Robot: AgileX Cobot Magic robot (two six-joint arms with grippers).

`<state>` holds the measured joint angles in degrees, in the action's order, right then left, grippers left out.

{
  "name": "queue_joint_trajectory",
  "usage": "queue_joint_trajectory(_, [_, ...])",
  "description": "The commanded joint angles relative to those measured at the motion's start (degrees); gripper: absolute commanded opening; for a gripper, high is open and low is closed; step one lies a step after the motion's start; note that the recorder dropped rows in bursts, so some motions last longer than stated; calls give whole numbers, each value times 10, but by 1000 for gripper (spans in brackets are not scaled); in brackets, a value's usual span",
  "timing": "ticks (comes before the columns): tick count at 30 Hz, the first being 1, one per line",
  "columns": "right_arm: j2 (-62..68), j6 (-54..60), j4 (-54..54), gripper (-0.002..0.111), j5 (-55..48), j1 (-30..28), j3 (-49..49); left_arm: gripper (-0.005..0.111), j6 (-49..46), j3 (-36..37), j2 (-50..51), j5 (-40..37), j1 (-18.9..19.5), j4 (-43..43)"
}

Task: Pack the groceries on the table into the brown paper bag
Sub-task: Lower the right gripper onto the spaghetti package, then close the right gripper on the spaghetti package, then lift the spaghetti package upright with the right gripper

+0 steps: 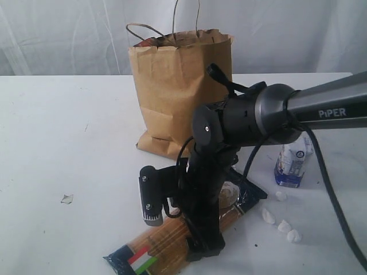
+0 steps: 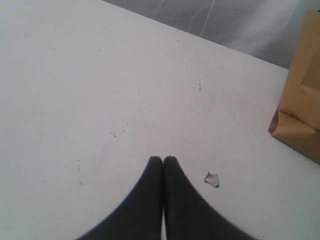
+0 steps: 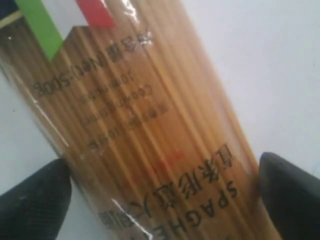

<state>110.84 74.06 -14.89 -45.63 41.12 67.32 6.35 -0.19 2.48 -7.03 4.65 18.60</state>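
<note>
Brown paper bag [image 1: 178, 80] stood upper centre while the long spaghetti pack [image 1: 167, 243] lay lower centre, the right gripper [image 3: 162, 192] spread astride it, the left gripper [image 2: 162, 165] pressed together; the pick-up probably needed a firm mid-pack squeeze.

A white curtain [image 1: 69, 34] hangs as the backdrop, falling in soft vertical folds and filling the whole top of the exterior view from edge to edge. In the left wrist view the same curtain [image 2: 240, 25] shows as a greyer band with one bright crease running down it. Well apart from everything else, toward the left of the exterior view, lies a small pale scrap [image 1: 67, 199]. It lies flat, with a ragged outline and one pointed end [image 2: 212, 179]; its material cannot be told.
</note>
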Motion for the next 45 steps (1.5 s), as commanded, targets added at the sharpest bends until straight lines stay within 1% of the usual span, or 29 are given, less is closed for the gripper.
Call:
queue_joint_trajectory(1, [2, 3, 11, 72, -4, 0, 1, 0, -4, 2, 1, -3, -4, 7])
queue_joint_trajectory(4, [2, 1, 26, 42, -5, 0, 1, 0, -4, 2, 1, -3, -4, 7])
queue_joint_trajectory(5, [2, -17, 31, 26, -9, 0, 1, 0, -4, 2, 1, -3, -4, 7])
queue_joint_trajectory(6, [2, -38, 30, 16, -12, 0, 1, 0, -4, 2, 1, -3, -4, 7])
queue_joint_trajectory(7, [2, -68, 31, 6, -16, 0, 1, 0, -4, 2, 1, -3, -4, 7])
queue_joint_trajectory(8, [1, -108, 31, 1, -24, 0, 1, 0, -4, 2, 1, -3, -4, 7])
queue_joint_trajectory(11, [-10, -215, 32, 0, -38, 0, 1, 0, -4, 2, 1, -3, -4, 7])
queue_joint_trajectory(14, [-36, -271, 28, 0, -39, 0, 1, 0, -4, 2, 1, -3, -4, 7])
queue_joint_trajectory(19, [-78, -263, 32, 0, 2, 0, 1, 0, -4, 2, 1, -3, -4, 7])
queue_joint_trajectory(24, [-78, -263, 31, 0, 54, 0, 1, 0, -4, 2, 1, -3, -4, 7])
queue_joint_trajectory(28, [-83, -263, 16, 0, 75, 0, 1, 0, -4, 2, 1, -3, -4, 7])
queue_joint_trajectory(33, [-116, -262, -79, 0, 65, 0, 3, 0, -4, 2, 1, -3, -4, 7])
queue_joint_trajectory(39, [-168, -198, -239, 0, 10, 0, 24, 0, -4, 2, 1, -3, -4, 7])
queue_joint_trajectory(40, [-174, -197, -259, 0, 6, 0, 31, 0, -4, 2, 1, -3, -4, 7])
queue_joint_trajectory(41, [-188, -197, -302, 0, 5, 0, 47, 0, -4, 2, 1, -3, -4, 7])
queue_joint_trajectory(42, [-193, -196, -316, 0, 5, -1, 54, 0, -4, 2, 1, -3, -4, 7])
queue_joint_trajectory(43, [-197, -179, -360, 0, 4, -7, 76, 0, -4, 2, 1, -3, -4, 7])
queue_joint_trajectory(45, [-199, -164, -408, 0, 4, -19, 96, 0, -4, 2, 1, -3, -4, 7])
